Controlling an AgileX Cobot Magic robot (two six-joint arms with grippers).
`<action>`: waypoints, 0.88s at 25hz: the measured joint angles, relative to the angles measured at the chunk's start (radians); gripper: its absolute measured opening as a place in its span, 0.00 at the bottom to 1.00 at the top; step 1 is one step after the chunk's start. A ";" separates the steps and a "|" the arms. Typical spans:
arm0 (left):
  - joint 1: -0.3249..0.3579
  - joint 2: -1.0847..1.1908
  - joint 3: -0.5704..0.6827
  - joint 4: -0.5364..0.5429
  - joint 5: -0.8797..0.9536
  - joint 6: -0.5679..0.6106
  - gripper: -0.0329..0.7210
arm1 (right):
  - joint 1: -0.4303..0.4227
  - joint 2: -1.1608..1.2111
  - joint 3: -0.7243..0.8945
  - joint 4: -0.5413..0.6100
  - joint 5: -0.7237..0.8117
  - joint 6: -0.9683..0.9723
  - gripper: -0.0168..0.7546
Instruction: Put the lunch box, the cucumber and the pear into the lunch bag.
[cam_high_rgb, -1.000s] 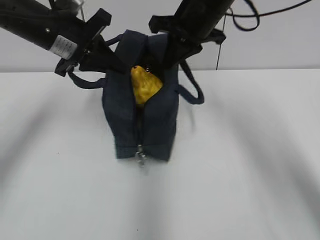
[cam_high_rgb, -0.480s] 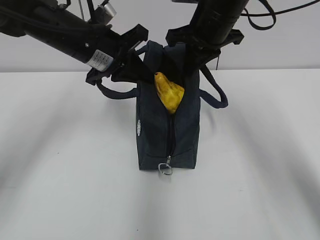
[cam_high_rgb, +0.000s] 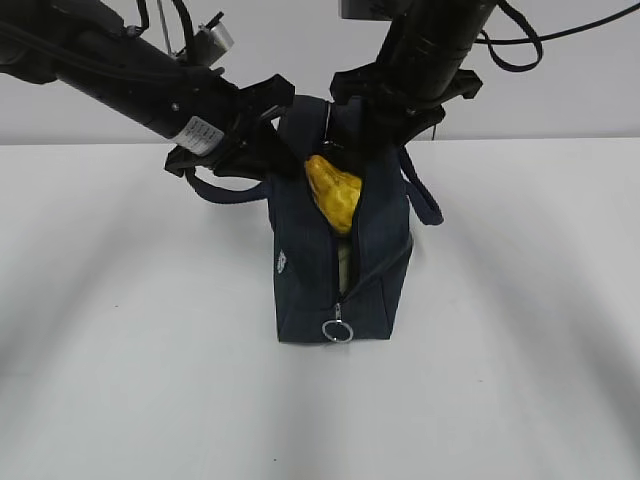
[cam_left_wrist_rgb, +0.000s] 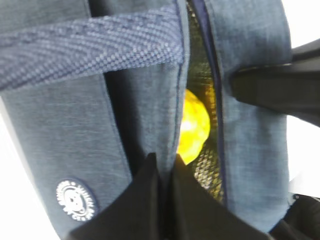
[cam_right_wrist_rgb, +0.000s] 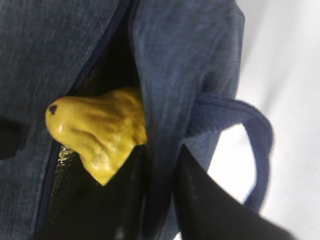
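Left gripper pinches the lunch bag left rim, fingers pressed on fabric. Pear pokes from the open zipper mid-bag. Right gripper pinches the right rim. Bag stands upright on the table.

Plain white table under a pale wall, navy lunch bag standing upright just above centre, ring-pull end toward six o'clock, loop handle drooping at two o'clock, soft grey shadows fanning outward
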 joint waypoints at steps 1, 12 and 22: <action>0.000 0.000 0.000 0.010 0.001 0.000 0.20 | 0.000 0.000 0.000 0.002 0.000 0.000 0.35; 0.018 -0.034 0.000 0.038 0.042 0.004 0.75 | 0.000 -0.100 0.000 -0.011 0.000 0.011 0.69; 0.019 -0.135 0.000 0.126 0.073 0.029 0.75 | 0.000 -0.358 0.277 -0.009 -0.062 0.015 0.70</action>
